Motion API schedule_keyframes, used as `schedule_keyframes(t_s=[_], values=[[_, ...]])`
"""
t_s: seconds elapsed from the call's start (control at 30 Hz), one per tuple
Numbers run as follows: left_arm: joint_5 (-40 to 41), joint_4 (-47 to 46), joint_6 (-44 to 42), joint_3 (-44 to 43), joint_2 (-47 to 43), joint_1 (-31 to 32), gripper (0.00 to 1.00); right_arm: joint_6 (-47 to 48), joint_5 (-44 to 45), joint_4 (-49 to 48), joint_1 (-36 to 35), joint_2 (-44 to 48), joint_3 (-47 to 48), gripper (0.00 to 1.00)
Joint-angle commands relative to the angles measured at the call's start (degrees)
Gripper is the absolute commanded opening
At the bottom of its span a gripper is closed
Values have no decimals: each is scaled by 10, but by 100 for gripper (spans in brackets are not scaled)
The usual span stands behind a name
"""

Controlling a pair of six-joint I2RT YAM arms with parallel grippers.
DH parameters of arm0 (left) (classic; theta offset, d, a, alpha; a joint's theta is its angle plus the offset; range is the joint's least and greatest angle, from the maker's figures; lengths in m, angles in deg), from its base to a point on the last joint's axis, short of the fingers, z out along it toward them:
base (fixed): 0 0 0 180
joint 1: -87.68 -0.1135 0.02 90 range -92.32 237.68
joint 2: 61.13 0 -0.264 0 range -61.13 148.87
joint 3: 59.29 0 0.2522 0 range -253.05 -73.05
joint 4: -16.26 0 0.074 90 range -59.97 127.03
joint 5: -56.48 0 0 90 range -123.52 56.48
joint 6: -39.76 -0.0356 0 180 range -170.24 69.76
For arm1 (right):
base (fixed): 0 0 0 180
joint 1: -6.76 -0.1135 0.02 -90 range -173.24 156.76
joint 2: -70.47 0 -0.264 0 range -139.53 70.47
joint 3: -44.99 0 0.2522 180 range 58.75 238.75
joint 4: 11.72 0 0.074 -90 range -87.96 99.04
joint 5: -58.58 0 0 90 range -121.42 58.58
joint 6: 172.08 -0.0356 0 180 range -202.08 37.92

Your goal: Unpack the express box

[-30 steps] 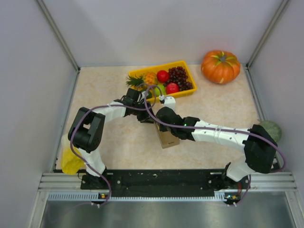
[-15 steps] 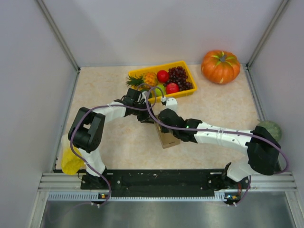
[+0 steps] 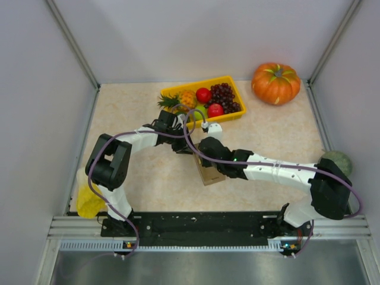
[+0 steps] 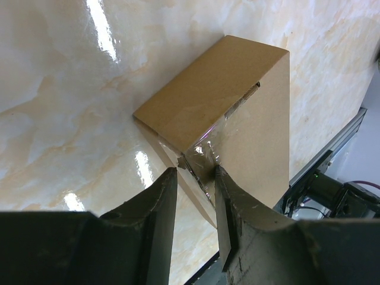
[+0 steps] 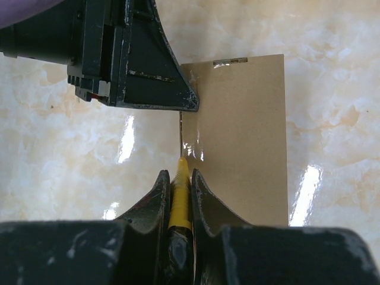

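From the top external view, the small flat brown cardboard express box (image 3: pixel 210 176) lies just under the middle of the pale marbled tabletop (image 3: pixel 270 139), largely covered by both arms. The left gripper (image 3: pixel 184 147) reaches its 10 o'clock corner and the right gripper (image 3: pixel 205 161) hangs right over it. A yellow plastic tray (image 3: pixel 233 81) of fruit sits at 12 o'clock from the express box, close to it but apart. An orange pumpkin (image 3: pixel 275 83) stands at 1 o'clock in the far corner, a round green fruit (image 3: pixel 338 161) at 3 o'clock by the wall, and a yellow lump (image 3: pixel 89 203) at 8 o'clock beside the left base.

On the left wrist camera, the express box fills the frame towards 1 o'clock, and a strip of clear tape (image 4: pixel 205 155) wraps its nearest corner. My two dark fingers (image 4: pixel 159 214) are partly apart and pinch that taped corner between their tips.

On the right wrist camera, the express box runs from the fingertips up towards 12 o'clock. The fingers (image 5: pixel 159 193) are pressed together on a slim yellow tool (image 5: pixel 179 205), whose tip touches the glossy tape on the box's left edge, just below the left gripper's dark finger.
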Motion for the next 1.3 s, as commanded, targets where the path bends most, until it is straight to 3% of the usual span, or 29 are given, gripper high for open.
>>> schedule_keyframes(t_s=[0.0,0.77,1.27], values=[[99,56,-32,12,41,0,35,15,3,43,-18,33,-16,0],[108,67,-46,-7,61,0,34,73,7,54,-53,19,-32,0],[114,71,-56,-15,71,0,33,89,5,52,-67,68,-55,0]])
